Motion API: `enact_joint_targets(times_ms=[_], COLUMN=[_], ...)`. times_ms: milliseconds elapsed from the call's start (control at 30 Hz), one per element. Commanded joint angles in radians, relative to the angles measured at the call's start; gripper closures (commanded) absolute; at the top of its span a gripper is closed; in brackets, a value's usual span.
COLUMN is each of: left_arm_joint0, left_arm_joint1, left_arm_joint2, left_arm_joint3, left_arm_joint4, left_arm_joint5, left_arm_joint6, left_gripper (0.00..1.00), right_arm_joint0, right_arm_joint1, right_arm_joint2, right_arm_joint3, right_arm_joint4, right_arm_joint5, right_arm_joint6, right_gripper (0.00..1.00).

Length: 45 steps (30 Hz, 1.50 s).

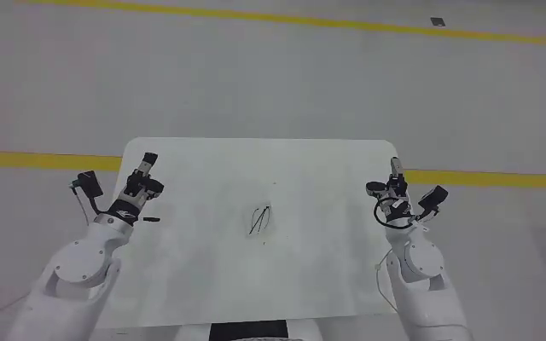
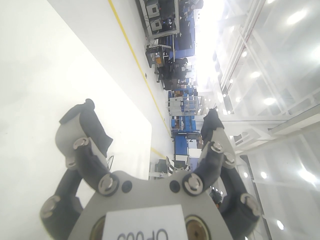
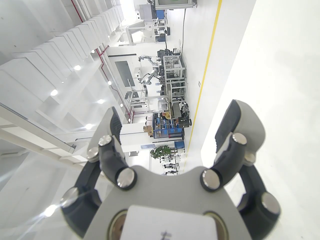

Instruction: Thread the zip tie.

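Finds the zip tie [image 1: 260, 219] lying loose mid-counter [image 1: 324, 256], untouched. Notes the left hand [image 2: 150, 109] by the left edge and the right hand [image 3: 175, 111] by the right edge, both spread open, empty, well apart from it. Judges this a ready stance, leaving either side free to approach.

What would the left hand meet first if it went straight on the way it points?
Likely nothing: the open left hand points past the table edge; the zip tie lies aside.
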Motion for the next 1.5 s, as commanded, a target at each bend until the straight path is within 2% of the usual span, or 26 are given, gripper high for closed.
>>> enact_joint_targets(times_ms=[0, 100, 133, 233, 267, 333, 667, 733, 933, 1067, 1100, 1467], left_arm_joint0=[-0.024, -0.055, -0.070, -0.086, -0.088, -0.089, -0.089, -0.101, -0.213, -0.264, -0.270, -0.270], left_arm_joint1=[0.004, 0.009, 0.010, 0.011, 0.010, 0.011, 0.011, 0.012, 0.015, 0.015, 0.016, 0.016], left_arm_joint2=[0.030, 0.068, 0.089, 0.146, 0.152, 0.153, 0.153, 0.165, 0.251, 0.307, 0.316, 0.316], left_arm_joint3=[-0.019, -0.031, -0.042, -0.050, -0.048, -0.045, -0.045, -0.053, -0.059, -0.066, -0.065, -0.065], left_arm_joint4=[0.104, 0.198, 0.249, 0.319, 0.327, 0.351, 0.351, 0.388, 0.525, 0.598, 0.625, 0.625], left_arm_joint5=[0.012, 0.057, 0.077, 0.137, 0.151, 0.150, 0.150, 0.146, 0.183, 0.221, 0.222, 0.222], left_arm_joint6=[-0.070, -0.153, -0.168, -0.209, -0.207, -0.190, -0.190, -0.209, -0.335, -0.406, -0.417, -0.417], left_gripper=[0.00, 0.00, 0.00, 0.00, 0.00, 0.00, 0.00, 0.00, 0.00, 0.00, 0.00, 0.00], right_arm_joint0=[0.000, 0.000, 0.000, 0.000, 0.000, 0.000, 0.000, 0.000, 0.000, 0.000, 0.000, 0.000], right_arm_joint1=[0.000, 0.000, 0.000, 0.000, 0.000, 0.000, 0.000, 0.000, 0.000, 0.000, 0.000, 0.000], right_arm_joint2=[0.000, 0.000, 0.000, 0.000, 0.000, 0.000, 0.000, 0.000, 0.000, 0.000, 0.000, 0.000], right_arm_joint3=[0.000, 0.000, 0.000, 0.000, 0.000, 0.000, 0.000, 0.000, 0.000, 0.000, 0.000, 0.000], right_arm_joint4=[0.000, 0.000, 0.000, 0.000, 0.000, 0.000, 0.000, 0.000, 0.000, 0.000, 0.000, 0.000], right_arm_joint5=[0.000, 0.000, 0.000, 0.000, 0.000, 0.000, 0.000, 0.000, 0.000, 0.000, 0.000, 0.000], right_arm_joint6=[0.000, 0.000, 0.000, 0.000, 0.000, 0.000, 0.000, 0.000, 0.000, 0.000, 0.000, 0.000], right_gripper=[0.00, 0.00, 0.00, 0.00, 0.00, 0.00, 0.00, 0.00, 0.00, 0.00, 0.00, 0.00])
